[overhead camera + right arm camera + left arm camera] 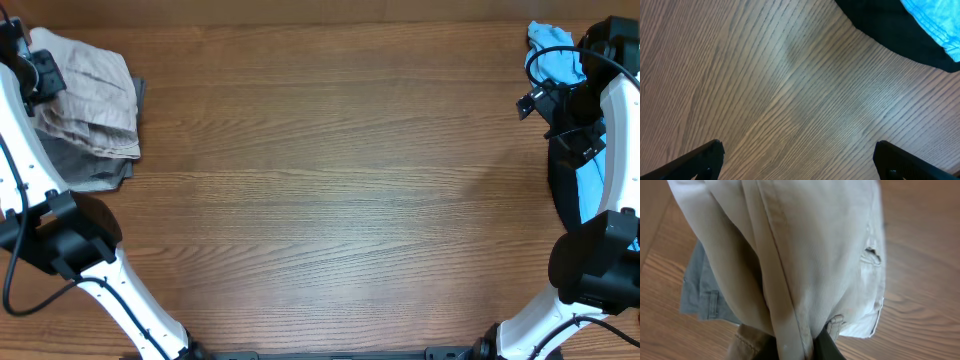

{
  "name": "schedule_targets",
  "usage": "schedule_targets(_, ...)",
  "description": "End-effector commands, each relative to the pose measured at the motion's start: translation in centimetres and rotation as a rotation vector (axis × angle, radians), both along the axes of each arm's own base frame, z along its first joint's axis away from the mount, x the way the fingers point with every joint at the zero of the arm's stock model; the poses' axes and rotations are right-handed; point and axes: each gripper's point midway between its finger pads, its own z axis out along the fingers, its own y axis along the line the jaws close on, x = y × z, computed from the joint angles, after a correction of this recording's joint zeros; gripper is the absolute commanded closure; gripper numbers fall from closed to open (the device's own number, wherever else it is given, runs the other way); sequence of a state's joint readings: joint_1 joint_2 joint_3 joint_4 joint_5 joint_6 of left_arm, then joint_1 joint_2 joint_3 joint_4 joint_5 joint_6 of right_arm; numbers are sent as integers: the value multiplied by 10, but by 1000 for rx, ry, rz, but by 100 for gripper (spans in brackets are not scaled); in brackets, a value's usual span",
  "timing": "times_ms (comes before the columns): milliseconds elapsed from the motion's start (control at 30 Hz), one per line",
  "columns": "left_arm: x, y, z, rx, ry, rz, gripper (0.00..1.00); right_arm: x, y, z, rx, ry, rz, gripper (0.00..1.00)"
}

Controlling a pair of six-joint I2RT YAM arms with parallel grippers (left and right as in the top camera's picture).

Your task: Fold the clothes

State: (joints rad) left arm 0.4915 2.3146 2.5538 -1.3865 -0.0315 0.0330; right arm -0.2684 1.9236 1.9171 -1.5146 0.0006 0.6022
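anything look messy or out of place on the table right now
The beige shorts lie rumpled and skewed on a grey garment at the table's far left corner, not flat. Nothing else stands out.

Far-left corner: grey garment (pixel 100 172) mostly buried under the shorts (pixel 90 85); only its near and right margins show.

Left wrist view: shorts fill the middle of the frame and are cut by the top edge. Left gripper (pixel 797 351) almost wholly covered. Only dark slivers of its fingers (pixel 829 346) show, with cloth bunched between them. The pinch itself is off the bottom edge. Small pale mark on the cloth (pixel 871 255) is too blurred to identify.

Far-right corner: blue cloth (pixel 555 50) partly behind the right arm (pixel 620 110). Black cloth (pixel 568 185) largely screened by the same arm.

Right wrist view: right gripper (pixel 797 160) shows its tips only, set wide apart; the rest is cut by the bottom edge.
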Motion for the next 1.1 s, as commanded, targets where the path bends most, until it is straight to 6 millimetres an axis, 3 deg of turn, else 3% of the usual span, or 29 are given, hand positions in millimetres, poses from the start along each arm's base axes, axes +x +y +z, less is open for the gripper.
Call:
schedule_targets(0,-8,25,-15,47,51,39,96,2,-2,9,-13,-28,-1,0)
schedule_targets(200,-21,49,-16,64,55,93,95,2,-2,9,-13,-28,-1,0)
schedule_targets(233,-23,53,-16,63,57,100,89,2,-2,9,-13,-28,-1,0)
schedule_targets(333,-32,64,-16,62,58,128,44,2,-2,9,-13,-28,-1,0)
schedule_targets(400,-40,75,-16,72,64,166,37,2,-2,9,-13,-28,-1,0)
schedule_targets(467,-52,87,-16,83,73,243,12,2,-2,9,-13,-28,-1,0)
schedule_targets(500,-57,91,-16,77,75,271,5,2,-2,9,-13,-28,-1,0)
schedule_targets(533,-62,95,-15,60,67,307,4,2,-2,9,-13,-28,-1,0)
schedule_targets(600,-64,93,-15,-9,30,337,5,2,-2,9,-13,-28,-1,0)
schedule_targets(667,-54,78,-14,-128,-35,291,14,2,-2,9,-13,-28,-1,0)
schedule_targets(733,-40,55,-11,-272,-109,219,48,2,-2,9,-13,-28,-1,0)
schedule_targets(767,-35,45,-9,-327,-135,188,85,2,-2,9,-13,-28,-1,0)
schedule_targets(800,-32,37,-7,-371,-151,166,96,2,-2,9,-13,-28,-1,0)
schedule_targets(1067,-6,-9,-4,-454,-172,47,96,2,-2,9,-13,-28,-1,0)
